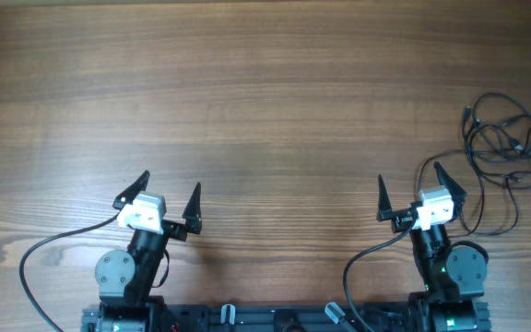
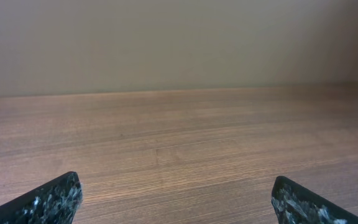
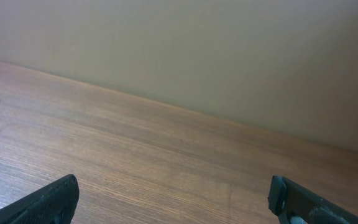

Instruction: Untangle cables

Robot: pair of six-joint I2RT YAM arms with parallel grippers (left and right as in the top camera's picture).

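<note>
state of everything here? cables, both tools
thin black cables: tangled in a loose heap, lying on the brown wooden table, nothing gripping them
left tool: open, empty
right tool: open, empty, beside the heap but not touching it

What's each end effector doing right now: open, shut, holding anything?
Left end effector: open, empty.
Right end effector: open, empty; cables lie apart from it.

Thin black cables lie in a loose tangle of overlapping loops, flat on the tabletop. The heap sits at about three o'clock, near the right edge. One strand trails down toward five o'clock.
</note>
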